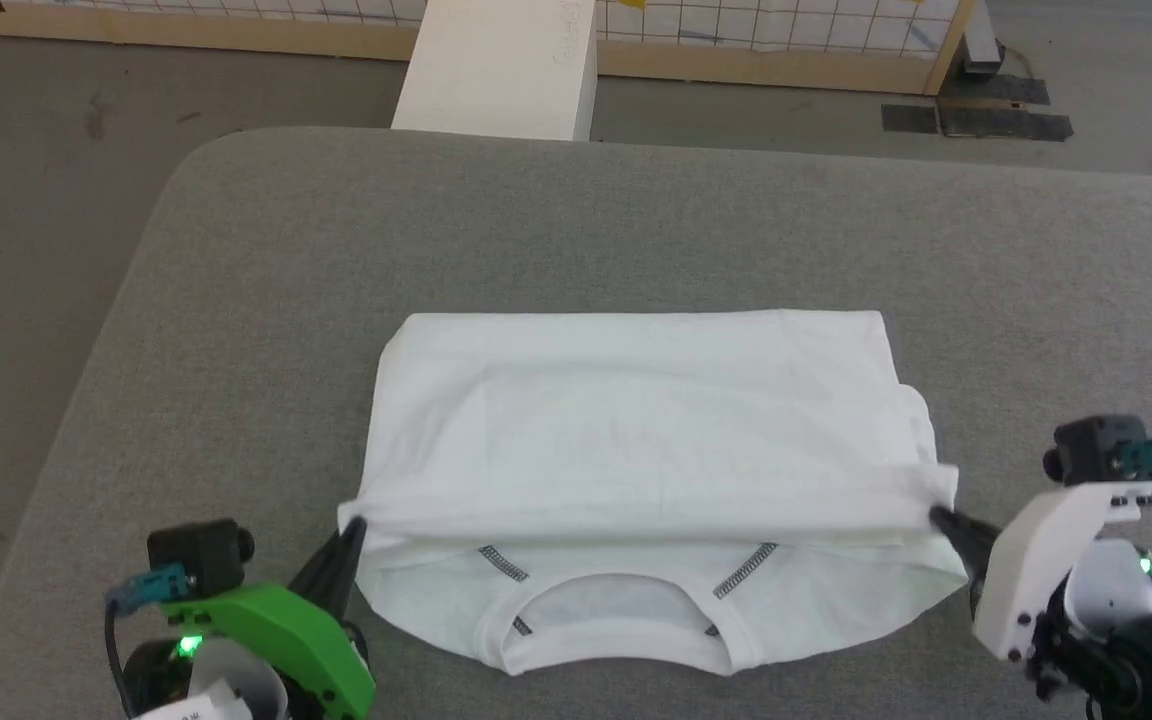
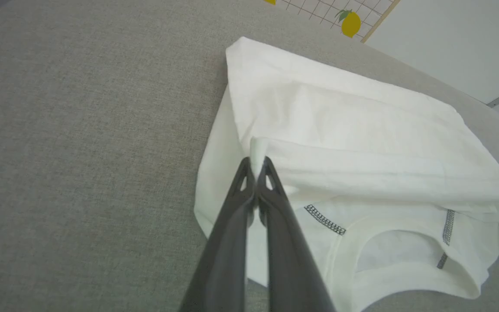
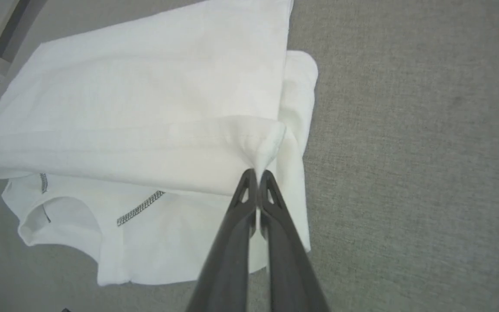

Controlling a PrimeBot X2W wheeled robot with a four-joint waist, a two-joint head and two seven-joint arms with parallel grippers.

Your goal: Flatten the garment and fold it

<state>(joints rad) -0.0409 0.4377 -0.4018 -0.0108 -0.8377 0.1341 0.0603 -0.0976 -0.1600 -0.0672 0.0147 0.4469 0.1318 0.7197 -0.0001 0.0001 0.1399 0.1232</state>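
Observation:
The garment (image 1: 636, 430), a white shirt with dark grey zigzag seams, lies folded on the grey table (image 1: 636, 220), its round collar (image 1: 626, 610) toward me. Its far part is doubled over toward the collar. My left gripper (image 1: 354, 527) is shut on the left corner of that folded-over edge. My right gripper (image 1: 936, 517) is shut on the right corner. In the left wrist view the gripper (image 2: 257, 164) pinches a tuft of the garment (image 2: 362, 130). In the right wrist view the gripper (image 3: 258, 172) pinches the puckered corner of the garment (image 3: 145, 108).
A rigid white box (image 1: 501, 65) stands beyond the table's far edge, in front of a wooden-framed grid panel (image 1: 786, 40). Bare grey tabletop surrounds the shirt on all sides. Dark mats (image 1: 976, 110) lie on the floor at the far right.

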